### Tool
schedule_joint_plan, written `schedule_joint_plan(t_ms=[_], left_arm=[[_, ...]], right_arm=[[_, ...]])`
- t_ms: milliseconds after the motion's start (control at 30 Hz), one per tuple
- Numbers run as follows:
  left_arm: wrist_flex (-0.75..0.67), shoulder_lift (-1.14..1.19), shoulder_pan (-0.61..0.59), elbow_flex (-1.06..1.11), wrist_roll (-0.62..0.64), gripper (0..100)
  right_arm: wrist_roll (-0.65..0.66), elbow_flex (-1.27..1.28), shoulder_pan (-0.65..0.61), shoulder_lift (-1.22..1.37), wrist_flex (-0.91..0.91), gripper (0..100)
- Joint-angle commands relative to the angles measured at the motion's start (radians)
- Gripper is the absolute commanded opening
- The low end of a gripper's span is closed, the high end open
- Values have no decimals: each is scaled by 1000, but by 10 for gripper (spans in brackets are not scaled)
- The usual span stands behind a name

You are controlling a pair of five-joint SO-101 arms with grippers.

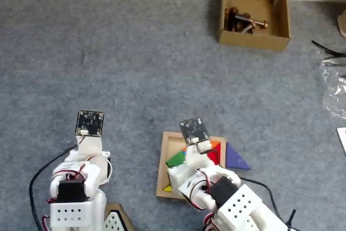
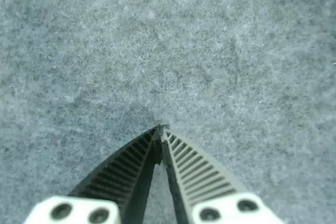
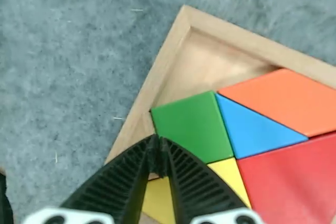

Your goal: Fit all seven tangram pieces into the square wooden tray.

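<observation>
Tray (image 1: 161, 171) at the grey-felted bench's (image 1: 108, 63) near edge, cardboard box (image 1: 254, 41) at its far edge; left claw (image 2: 160, 129) and right claw (image 3: 157, 145) pinched closed, empty.

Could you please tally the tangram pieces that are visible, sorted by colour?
green piece: 1
blue piece: 1
orange piece: 1
red piece: 1
yellow piece: 1
purple piece: 1
Total: 6 visible
</observation>
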Motion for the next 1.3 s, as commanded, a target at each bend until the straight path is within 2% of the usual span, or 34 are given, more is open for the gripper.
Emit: schedule_joint_plan(t_ms=[0, 167, 333, 633, 900, 1033, 1267], left_arm=[[5, 2, -10, 21, 5, 5], [5, 2, -10, 21, 5, 5], [5, 2, -10, 21, 5, 5], [5, 2, -10, 21, 5, 5], [5, 2, -10, 21, 5, 5], [5, 2, -10, 21, 5, 5], [5, 2, -10, 21, 5, 5]], right_arm=[[8, -18, -22, -15, 27, 5], [9, -19, -10, -15, 35, 5], [11, -48, 102, -16, 85, 5], [14, -116, 128, -16, 130, 5], [18, -248, 331, -15, 137, 5], [112, -288, 384, -8, 231, 5], [129, -360, 536, -8, 255, 5]])
